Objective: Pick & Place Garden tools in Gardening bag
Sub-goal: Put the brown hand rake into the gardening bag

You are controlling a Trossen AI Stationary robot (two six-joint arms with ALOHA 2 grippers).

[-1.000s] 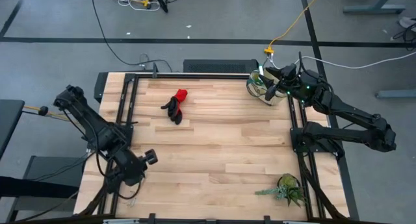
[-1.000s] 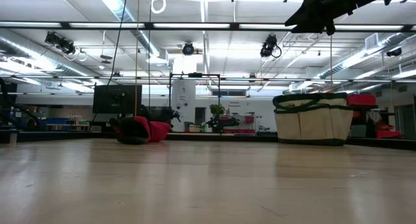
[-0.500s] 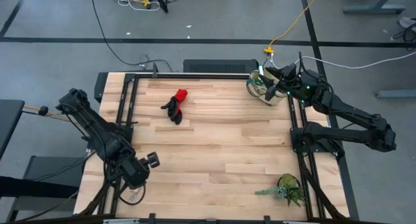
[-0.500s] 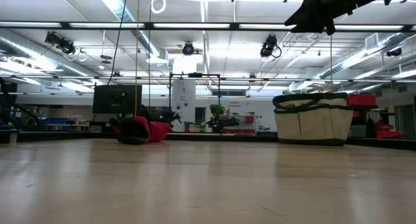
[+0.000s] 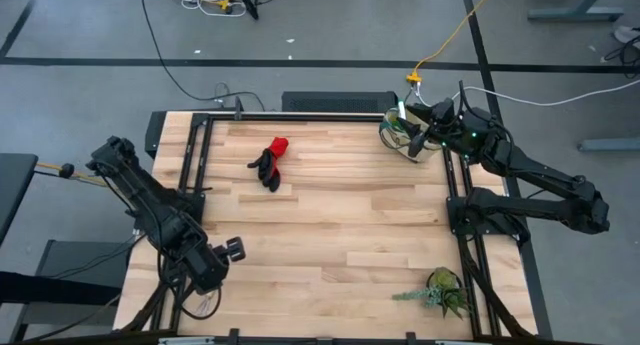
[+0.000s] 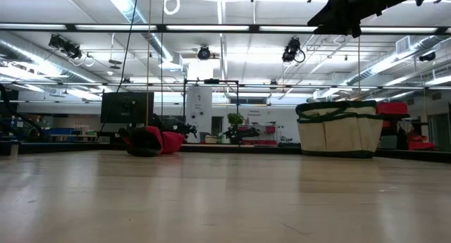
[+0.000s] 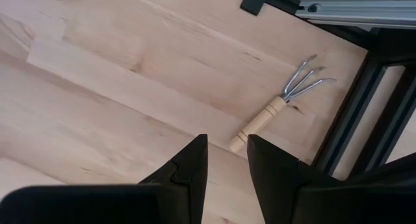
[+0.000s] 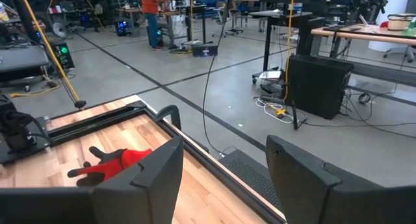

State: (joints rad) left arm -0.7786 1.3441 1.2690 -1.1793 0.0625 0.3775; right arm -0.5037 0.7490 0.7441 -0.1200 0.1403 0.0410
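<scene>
Wood-plank table (image 5: 330,225) on a black frame, workshop floor w/ cables around it. Gardening bag (image 5: 407,133) stands at the far right corner; in the low view (image 6: 340,127) it sits upright, beige w/ dark green trim. Red-and-black gloves (image 5: 270,161) lie in a heap at far centre-left, well apart from the bag. Little metal rake (image 7: 276,106) shows clearly only in the left wrist view, flat on the table beside the frame rail, tines pointing away from the pincer. Leafy plant (image 5: 440,290) at near right, not a task item. Left pincer (image 5: 232,248) well above the table at the near left edge; per its wrist view (image 7: 226,160) fingers are slightly parted, nothing held, aimed at the rake's handle end. Right pincer (image 5: 418,122) hovers over the bag; wrist view (image 8: 224,162) shows fingers wide apart, empty. Handling, judged: rake is light and rigid, round wooden handle may roll, so grip mid-handle across the grain; gloves soft and limp, pinch the bunched middle. Change vs. earlier frames: left arm has swung slightly nearer the front edge, approx.; right arm, gloves and bag unchanged.
</scene>
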